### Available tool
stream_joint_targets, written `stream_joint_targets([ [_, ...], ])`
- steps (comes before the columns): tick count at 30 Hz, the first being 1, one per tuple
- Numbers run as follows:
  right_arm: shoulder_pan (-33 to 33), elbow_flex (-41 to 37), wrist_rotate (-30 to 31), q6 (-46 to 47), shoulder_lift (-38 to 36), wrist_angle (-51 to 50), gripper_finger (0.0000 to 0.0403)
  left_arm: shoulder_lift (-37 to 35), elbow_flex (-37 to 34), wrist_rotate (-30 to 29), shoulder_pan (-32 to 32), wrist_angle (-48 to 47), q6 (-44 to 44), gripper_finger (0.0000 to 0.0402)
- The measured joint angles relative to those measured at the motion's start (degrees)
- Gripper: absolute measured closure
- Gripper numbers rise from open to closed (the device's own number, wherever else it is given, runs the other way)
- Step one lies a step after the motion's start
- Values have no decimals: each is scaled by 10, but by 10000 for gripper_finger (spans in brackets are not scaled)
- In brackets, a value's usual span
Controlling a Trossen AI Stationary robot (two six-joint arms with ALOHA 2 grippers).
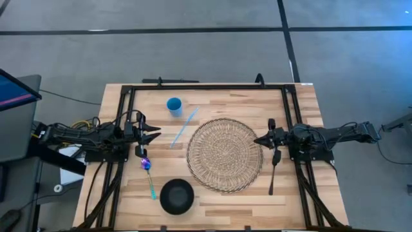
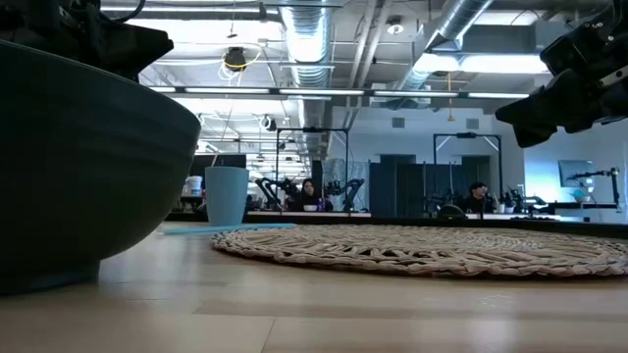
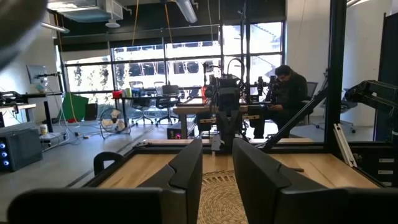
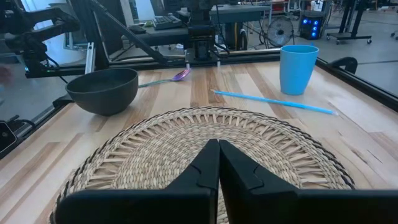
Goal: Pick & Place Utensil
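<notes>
A pale wooden slatted surface (image 1: 212, 200) framed by black rails is seen from above. A round woven straw placemat (image 1: 224, 154) lies at its middle. Far and left of the mat, a small blue plastic cup (image 1: 174, 106) stands upright. A thin light-blue straw (image 1: 184, 126) lies diagonally between the cup and the mat, apart from both. At the near edge, left of the mat, a dark round bowl (image 1: 177, 196) sits, just beside the mat's rim. A spoon with an iridescent purple bowl and teal handle (image 1: 148, 175) lies left of the dark bowl, its head pointing far. A dark long-handled utensil (image 1: 273, 170) lies on the right side of the surface, just beside the mat's right rim; its head is hidden under the right arm.

The left pincer (image 1: 153, 133) is held at the left edge of the surface, pointed toward the mat, above and just far of the spoon's head. In the left wrist view its fingers (image 3: 186, 171) are seen parted by a narrow gap, with nothing between them.

The right pincer (image 1: 259, 139) is held at the mat's right rim, pointed left. In the right wrist view its fingers (image 4: 202, 171) are seen pressed together above the mat, holding nothing.

In the low view, seated people are seen at desks in the room beyond.
</notes>
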Motion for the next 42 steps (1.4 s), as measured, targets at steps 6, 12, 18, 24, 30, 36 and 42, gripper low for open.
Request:
stream_joint_targets([
  [6, 0, 0, 0, 0, 0, 0, 402, 0, 0, 0, 0, 0, 0, 311],
  [12, 0, 0, 0, 0, 0, 0, 402, 0, 0, 0, 0, 0, 0, 311],
  [18, 0, 0, 0, 7, 0, 0, 402, 0, 0, 0, 0, 0, 0, 311],
  [24, 0, 0, 0, 33, 0, 31, 402, 0, 0, 0, 0, 5, 0, 311],
  [30, 0, 0, 2, 30, 0, 112, 402, 0, 0, 0, 0, 8, 0, 311],
  [36, -1, 0, 6, 28, 0, 175, 402, 2, 0, 0, 0, 15, 0, 311],
  [42, -12, 0, 103, -33, 0, 270, 402, 3, 0, 0, 0, 25, -1, 311],
])
